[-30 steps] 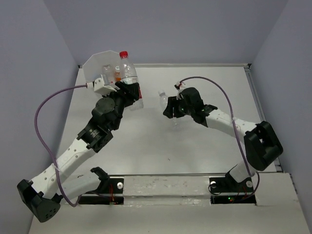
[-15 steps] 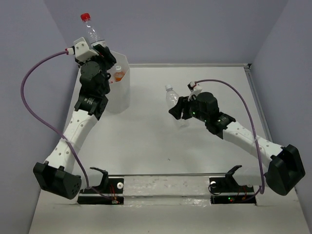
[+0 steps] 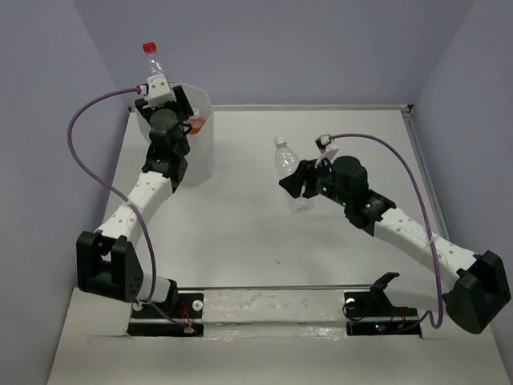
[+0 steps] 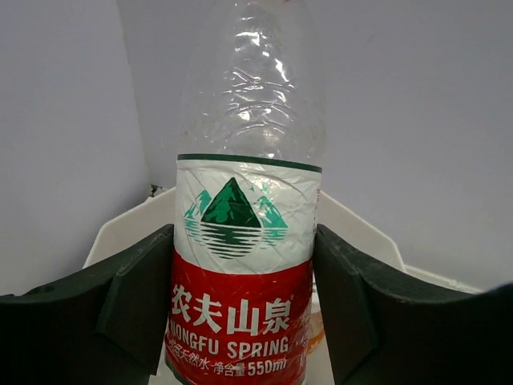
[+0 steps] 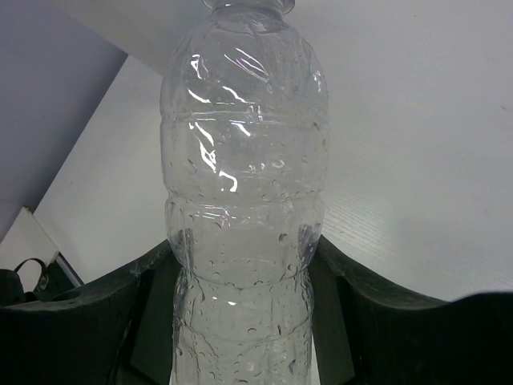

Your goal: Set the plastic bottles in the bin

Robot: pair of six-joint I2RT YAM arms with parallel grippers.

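My left gripper (image 3: 170,98) is opening to let go of a clear plastic bottle (image 3: 152,58) with a red cap, upright and high above the rim of the white translucent bin (image 3: 202,156) at the table's back left. The left wrist view shows its red and white label (image 4: 240,273) between the fingers, with the bin's rim (image 4: 120,228) behind. An orange-filled bottle (image 3: 198,123) lies inside the bin. My right gripper (image 3: 295,181) is shut on a clear, unlabelled bottle (image 3: 284,158) with a white cap, held above the middle of the table; it also shows in the right wrist view (image 5: 244,200).
Purple cables (image 3: 88,120) loop from both wrists. A metal rail (image 3: 264,305) with the arm bases runs along the near edge. The table's right edge (image 3: 423,160) has a raised border. Grey walls close the back and sides.
My left arm carried the red-capped bottle from beside the bin to above its rim. My right arm raised the clear bottle higher.
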